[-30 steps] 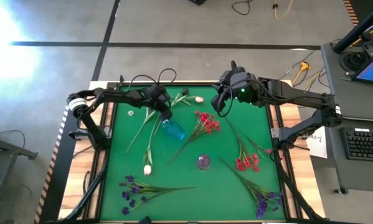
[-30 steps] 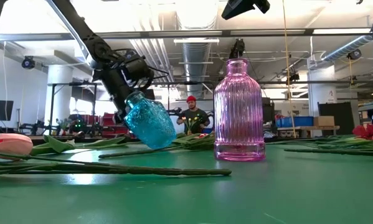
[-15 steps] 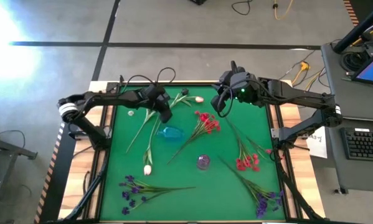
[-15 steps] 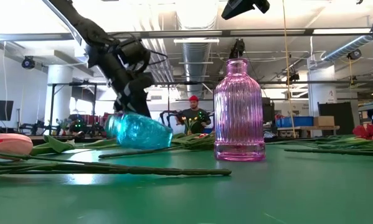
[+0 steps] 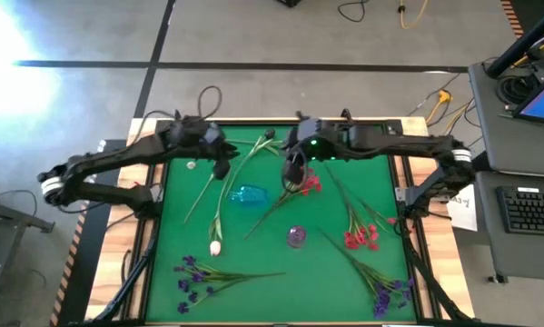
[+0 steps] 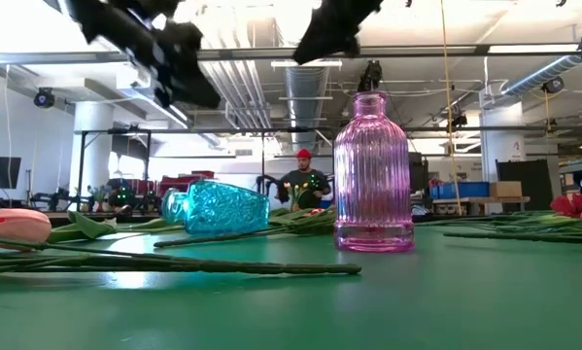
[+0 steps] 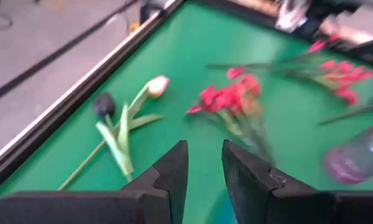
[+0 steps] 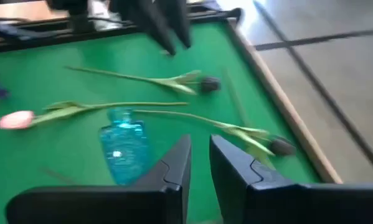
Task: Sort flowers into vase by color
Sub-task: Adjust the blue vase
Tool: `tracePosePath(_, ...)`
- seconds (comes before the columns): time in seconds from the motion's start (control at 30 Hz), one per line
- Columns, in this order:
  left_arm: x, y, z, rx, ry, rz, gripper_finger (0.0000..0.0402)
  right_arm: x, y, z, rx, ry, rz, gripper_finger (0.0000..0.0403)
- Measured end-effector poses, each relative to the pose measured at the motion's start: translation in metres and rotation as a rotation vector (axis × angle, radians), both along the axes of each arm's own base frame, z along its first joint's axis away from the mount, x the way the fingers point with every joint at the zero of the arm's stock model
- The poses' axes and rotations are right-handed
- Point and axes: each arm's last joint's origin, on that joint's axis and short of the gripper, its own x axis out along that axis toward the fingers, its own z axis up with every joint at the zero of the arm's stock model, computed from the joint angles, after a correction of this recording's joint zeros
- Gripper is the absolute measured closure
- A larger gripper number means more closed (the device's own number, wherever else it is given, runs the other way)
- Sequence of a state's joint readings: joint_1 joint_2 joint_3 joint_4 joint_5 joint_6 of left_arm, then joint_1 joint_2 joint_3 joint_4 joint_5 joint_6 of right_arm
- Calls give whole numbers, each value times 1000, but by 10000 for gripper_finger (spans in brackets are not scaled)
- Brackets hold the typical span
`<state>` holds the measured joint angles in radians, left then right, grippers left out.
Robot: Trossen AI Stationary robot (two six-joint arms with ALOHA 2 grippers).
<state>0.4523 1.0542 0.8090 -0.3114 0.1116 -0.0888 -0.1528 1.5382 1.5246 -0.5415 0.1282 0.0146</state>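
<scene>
On the green table (image 5: 253, 245) the blue vase (image 5: 249, 194) lies on its side near the middle. At its 4 o'clock the pink vase (image 5: 296, 236) stands up. My left tool (image 5: 222, 163) hangs above the table at the blue vase's 11 o'clock, fingers a little apart, pinching nothing. My right tool (image 5: 294, 168) hangs over the red flowers (image 5: 303, 184), fingers close together, holding nothing. Purple flowers (image 5: 192, 275) lie at 7 o'clock.
</scene>
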Motion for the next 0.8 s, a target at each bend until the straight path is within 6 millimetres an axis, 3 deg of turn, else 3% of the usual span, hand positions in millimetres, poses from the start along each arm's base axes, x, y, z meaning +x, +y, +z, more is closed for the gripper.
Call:
tracePosePath(0.13, -17, -20, 5, 12, -65, 14, 316, 17, -1, -16, 5, 11, 61, 304)
tracePosePath(0.37, -37, -45, 4, 1, -174, 20, 316, 35, 1, -40, -54, 62, 123, 195)
tracePosePath(0.63, -40, -50, -1, -5, -249, 5, 316, 56, 14, -61, -42, 42, 154, 73)
tracePosePath(0.8, -39, -50, 1, -5, -251, 5, 316, 70, 20, -77, 10, 57, 161, 35)
